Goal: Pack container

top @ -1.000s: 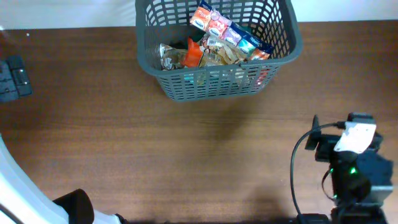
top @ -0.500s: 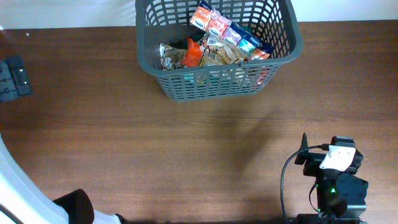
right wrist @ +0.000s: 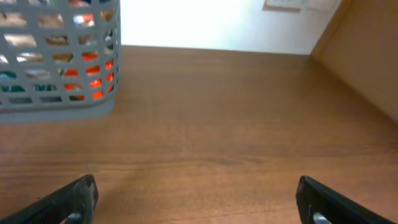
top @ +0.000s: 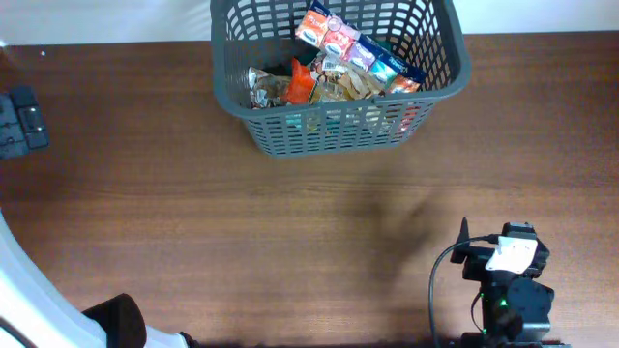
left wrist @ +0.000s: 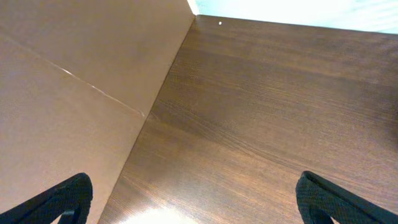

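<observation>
Container [top: 329, 130] holds what look like snack packets [top: 353, 53]; both jaws stand released, empty.

The black-fingered right claw [right wrist: 198, 202] ends a black arm [top: 515, 295] bearing a white plate, green light and looping cable.

A small black part of the left arm hangs over the brown wooden table [top: 242, 232].

The black robot arm on the right [top: 505, 288] has pulled back. It slid toward the near edge of the brown wooden table [top: 242, 232] and a little toward the middle. It now sits farther from the dark grey plastic basket [top: 329, 133] than it did a second ago.
</observation>
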`<act>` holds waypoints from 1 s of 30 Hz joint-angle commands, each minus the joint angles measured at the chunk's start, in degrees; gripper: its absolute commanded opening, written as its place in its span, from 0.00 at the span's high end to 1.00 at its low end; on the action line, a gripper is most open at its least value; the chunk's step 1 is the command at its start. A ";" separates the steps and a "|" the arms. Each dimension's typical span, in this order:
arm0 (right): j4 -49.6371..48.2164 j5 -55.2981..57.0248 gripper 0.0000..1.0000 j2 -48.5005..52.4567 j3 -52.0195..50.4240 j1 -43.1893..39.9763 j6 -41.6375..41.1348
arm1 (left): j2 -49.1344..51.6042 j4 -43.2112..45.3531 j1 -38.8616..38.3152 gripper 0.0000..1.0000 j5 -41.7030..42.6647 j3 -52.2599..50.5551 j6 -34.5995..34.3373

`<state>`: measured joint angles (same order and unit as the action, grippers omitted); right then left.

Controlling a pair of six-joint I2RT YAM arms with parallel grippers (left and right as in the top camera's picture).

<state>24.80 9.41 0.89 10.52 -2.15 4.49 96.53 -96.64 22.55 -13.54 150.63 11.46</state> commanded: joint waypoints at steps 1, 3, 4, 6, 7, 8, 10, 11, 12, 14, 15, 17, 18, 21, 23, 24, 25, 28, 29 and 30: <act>-0.31 0.07 0.01 -0.70 -1.86 -0.17 -0.50 | -0.48 0.00 0.24 0.01 0.22 0.26 -0.50; -0.39 0.09 0.01 -0.70 -3.06 -0.17 -0.50 | -0.48 0.00 0.24 0.01 0.22 0.26 -0.50; -0.44 0.09 0.01 -0.70 -3.50 -0.17 -0.50 | -0.48 0.00 0.24 0.01 0.22 0.26 -0.50; -0.87 0.09 0.01 -0.70 -3.50 -0.17 -0.50 | -0.48 0.00 0.24 0.01 0.22 0.26 -0.50; -0.85 0.09 0.01 -0.70 -3.50 -0.17 -0.50 | -0.48 0.00 0.24 0.01 0.22 0.26 -0.50; -0.85 0.09 0.01 -0.70 -3.50 -0.17 -0.50 | -0.48 0.00 0.24 0.01 0.24 0.26 -0.50; -0.83 0.09 0.01 -0.70 -3.50 -0.17 -0.50 | -0.48 0.00 0.24 0.01 0.22 0.26 -0.50; -0.83 0.09 0.01 -0.70 -3.50 -0.17 -0.50 | -0.48 0.00 0.24 0.01 0.22 0.26 -0.50; -0.83 0.09 0.01 -0.68 -3.50 -0.17 -0.50 | -0.48 0.00 0.24 0.01 0.22 0.26 -0.50; -0.83 0.09 0.01 -0.68 -3.50 -0.17 -0.50 | -0.48 0.00 0.24 0.01 0.22 0.26 -0.50; -0.83 0.09 0.01 -0.68 -3.50 -0.17 -0.50 | -0.48 -0.02 0.24 0.01 0.24 0.26 -0.50; -0.83 0.09 0.01 -0.68 -3.50 -0.17 -0.50 | -0.48 0.00 0.24 0.01 0.22 0.26 -0.50; -0.83 0.09 0.01 -0.68 -3.50 -0.17 -0.50 | -0.48 0.00 0.24 0.01 0.22 0.26 -0.50; -0.83 0.09 0.01 -0.68 -3.50 -0.17 -0.50 | -0.48 0.00 0.24 0.01 0.22 0.26 -0.50; -0.83 0.09 0.01 -0.68 -3.50 -0.17 -0.50 | -0.48 0.00 0.24 0.01 0.24 0.26 -0.52; -0.83 0.09 0.01 -0.68 -3.50 -0.17 -0.50 | -0.48 0.00 0.24 0.01 0.22 0.26 -0.50; -0.83 0.09 0.01 -0.68 -3.50 -0.17 -0.50 | -0.48 0.00 0.24 0.01 0.22 0.26 -0.50; -0.83 0.09 0.01 -0.68 -3.50 -0.17 -0.50 | -0.48 0.00 0.24 0.01 0.22 0.26 -0.50; -0.83 0.09 0.01 -0.68 -3.50 -0.17 -0.50 | -0.48 0.00 0.24 0.01 0.22 0.26 -0.50; -0.83 0.09 0.01 -0.68 -3.50 -0.17 -0.50 | -0.48 0.00 0.24 0.01 0.22 0.26 -0.50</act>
<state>24.16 9.41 0.89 7.55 -2.15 4.47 96.53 -96.64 22.55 -13.54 150.63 11.46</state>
